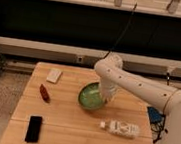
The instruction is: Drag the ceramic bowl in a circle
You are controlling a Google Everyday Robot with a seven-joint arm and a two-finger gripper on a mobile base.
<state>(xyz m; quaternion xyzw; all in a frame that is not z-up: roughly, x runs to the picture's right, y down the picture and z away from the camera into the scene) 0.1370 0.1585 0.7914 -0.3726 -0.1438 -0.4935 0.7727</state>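
The ceramic bowl is a round, glossy light-green bowl with a darker rim, sitting near the middle of the wooden table. My white arm reaches in from the right, bends at the elbow and comes down onto the bowl's right side. My gripper sits at the bowl's right rim, mostly hidden by the wrist.
A plastic bottle lies on its side in front right of the bowl. A red object lies left of the bowl, a white object at the back left, a black object at the front left.
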